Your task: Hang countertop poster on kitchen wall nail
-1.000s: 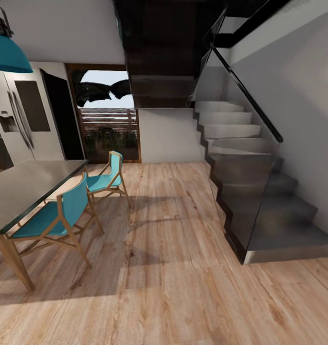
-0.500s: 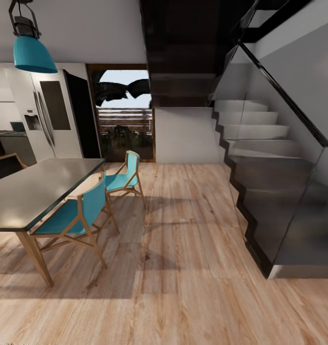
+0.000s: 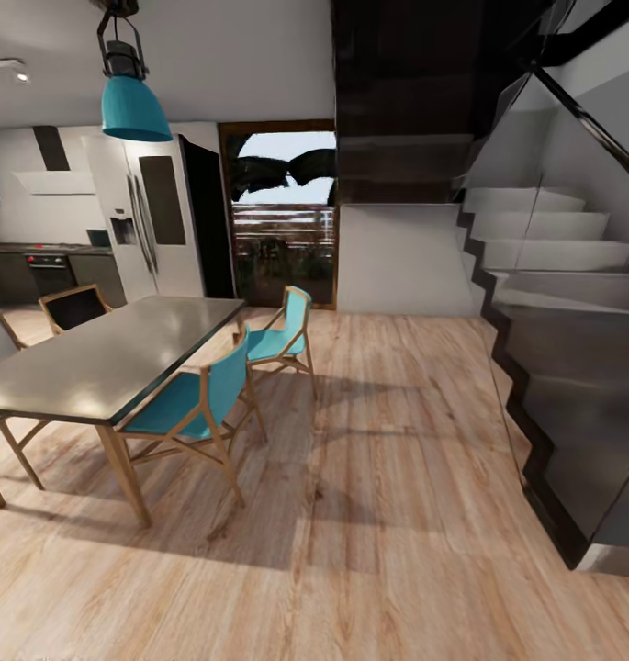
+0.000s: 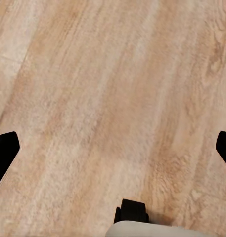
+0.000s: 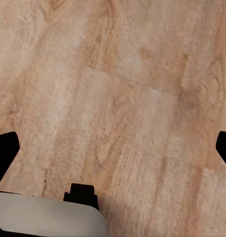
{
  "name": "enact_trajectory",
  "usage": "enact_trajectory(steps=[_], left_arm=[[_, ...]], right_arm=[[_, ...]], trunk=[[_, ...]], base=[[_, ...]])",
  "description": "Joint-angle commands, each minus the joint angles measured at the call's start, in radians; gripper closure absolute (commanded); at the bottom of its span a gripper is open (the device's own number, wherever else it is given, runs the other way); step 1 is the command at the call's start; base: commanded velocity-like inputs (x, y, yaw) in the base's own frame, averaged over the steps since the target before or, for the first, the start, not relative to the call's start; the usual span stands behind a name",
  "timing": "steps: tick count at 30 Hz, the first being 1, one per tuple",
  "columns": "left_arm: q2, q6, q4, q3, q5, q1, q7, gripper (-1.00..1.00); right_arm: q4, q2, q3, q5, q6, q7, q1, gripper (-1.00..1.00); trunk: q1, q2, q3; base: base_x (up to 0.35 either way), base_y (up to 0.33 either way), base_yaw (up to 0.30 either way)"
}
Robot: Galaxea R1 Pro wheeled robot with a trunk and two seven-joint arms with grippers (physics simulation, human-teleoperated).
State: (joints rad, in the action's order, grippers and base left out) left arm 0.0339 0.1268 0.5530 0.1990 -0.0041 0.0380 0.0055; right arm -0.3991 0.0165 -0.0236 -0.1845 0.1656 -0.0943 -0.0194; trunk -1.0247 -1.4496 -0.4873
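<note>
A pale wood plank floor (image 3: 387, 514) is seen across the near and middle ground of the head view. At the left stands a dining table (image 3: 103, 363) with a grey top and wooden legs, and two turquoise chairs (image 3: 199, 404) with wooden frames are set along its right side, the farther one (image 3: 285, 338) just beyond the nearer. A dark-backed chair (image 3: 73, 308) is placed along the table's left side. A turquoise pendant lamp (image 3: 135, 106) hangs above the table. At the far left the kitchen (image 3: 39, 220) is visible: the kitchen countertop (image 3: 29, 248) tops dark base cabinets, with a steel refrigerator (image 3: 149, 220) to its right. The poster cannot be made out on the counter at this range. A glazed door (image 3: 285, 220) lies beyond the chairs, and a dark staircase (image 3: 553, 349) with a glass side rises at the right.

In the left wrist view the left gripper (image 4: 113, 148) is seen with its dark fingertips (image 4: 4, 148) spread wide apart over bare floor, nothing between them. The right gripper (image 5: 113, 148) is likewise spread wide, its fingertips (image 5: 4, 148) at opposite edges over the planks, holding nothing
</note>
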Motion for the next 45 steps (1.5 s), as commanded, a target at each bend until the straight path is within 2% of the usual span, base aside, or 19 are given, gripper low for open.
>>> enact_trajectory(steps=[1,10,17,24,30,45], left_arm=[[0.0,0.002,0.001,0.0,0.0,0.0,0.001,-1.0],[0.0,0.002,0.001,0.0,0.0,0.0,0.001,-1.0],[0.0,0.002,0.001,0.0,0.0,0.0,0.001,-1.0],[0.0,0.002,0.001,0.0,0.0,0.0,0.001,-1.0],[0.0,0.002,0.001,0.0,0.0,0.0,0.001,-1.0],[0.0,0.002,0.001,0.0,0.0,0.0,0.001,-1.0]], right_arm=[[0.001,0.001,-0.003,-0.011,0.001,-0.006,-0.001,-1.0],[0.047,0.008,-0.003,-0.013,0.0,0.0,-0.001,-1.0],[0.057,0.001,-0.002,-0.013,0.001,-0.001,-0.001,-1.0],[0.057,-0.007,-0.002,-0.013,0.002,-0.006,-0.001,-1.0],[0.058,-0.017,-0.002,-0.013,0.035,-0.008,-0.001,-1.0],[0.061,-0.005,-0.002,-0.012,0.042,-0.001,-0.001,-1.0]], trunk=[[0.0,0.0,-0.001],[0.0,0.0,-0.002],[0.0,0.0,-0.004],[0.0,0.0,-0.009],[0.0,0.0,-0.013],[0.0,0.0,-0.015]], base=[[0.167,0.234,0.173],[0.176,0.251,0.051],[0.169,0.248,0.052],[0.044,0.067,0.21],[0.097,0.07,0.25],[0.235,0.193,0.055]])
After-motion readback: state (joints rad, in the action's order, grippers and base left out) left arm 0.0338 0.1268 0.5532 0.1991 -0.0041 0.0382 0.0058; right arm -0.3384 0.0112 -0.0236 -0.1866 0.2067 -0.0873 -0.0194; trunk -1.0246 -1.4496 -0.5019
